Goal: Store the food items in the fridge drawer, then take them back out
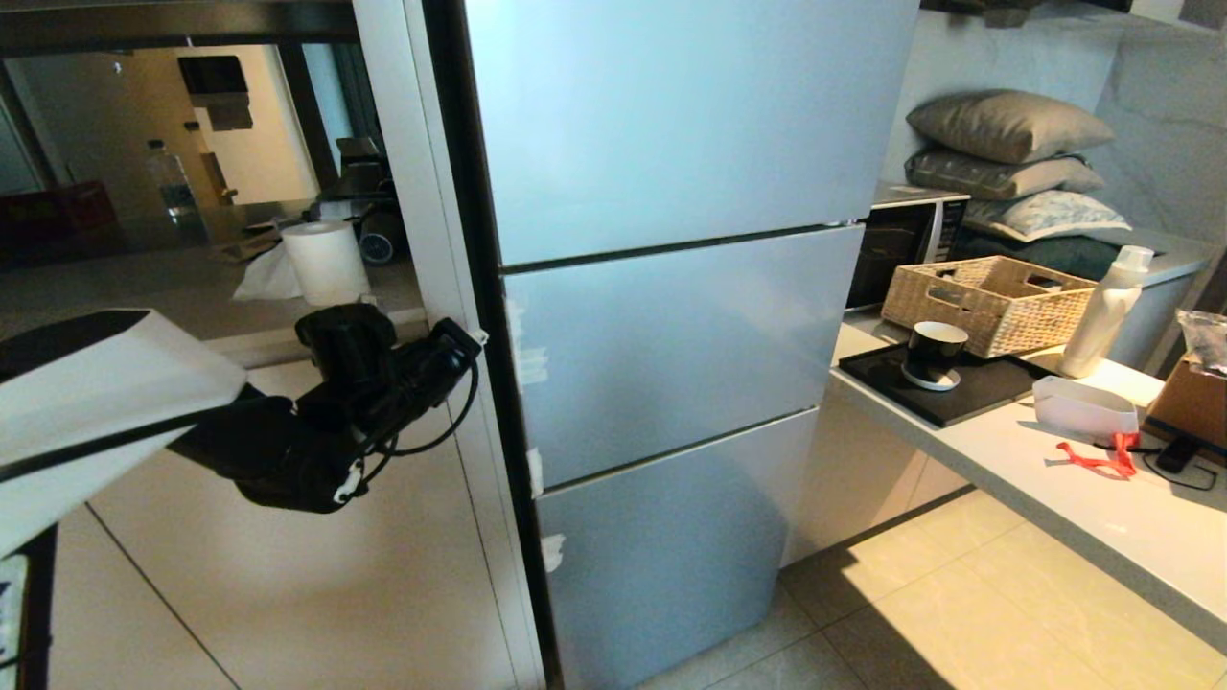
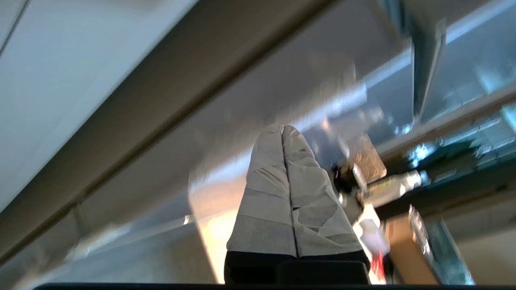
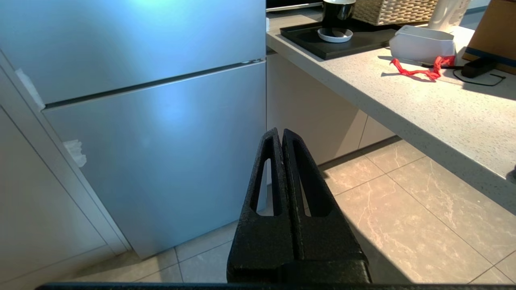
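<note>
None of the food items show in any view, and the fridge drawer does not show either. It must be behind one of the three grey doors of the fridge [image 1: 671,335], and all three are closed flat. So I cannot say how the drawer or the food looks now, or which door hides the drawer.

Lots could go wrong from here. The doors are smooth and shiny, and I see no handle on them. The left gripper [image 1: 460,343] is up beside the fridge's left edge, near the middle door [image 1: 671,355]. Its two fingers, wrapped in pale tape, are pressed together with nothing between them. If it pokes at the flat front, it may just slide off. If it hooks the edge of the wrong door, the drawer will not be there. If it pulls too hard, the door may swing out and bump the arm.

The right gripper [image 3: 281,133] is held level, higher than the worktop, in front of the fridge. Its black fingers are closed together too, and it holds nothing.

On the robot's right, the worktop [image 1: 1054,498] holds a black tray [image 1: 968,393] with a cup [image 1: 935,353], a woven basket [image 1: 987,302], a white bottle [image 1: 1102,311] and a thin red string [image 1: 1088,458]. The string is red, but it is not food. Grabbing it by mistake would be wrong.
</note>
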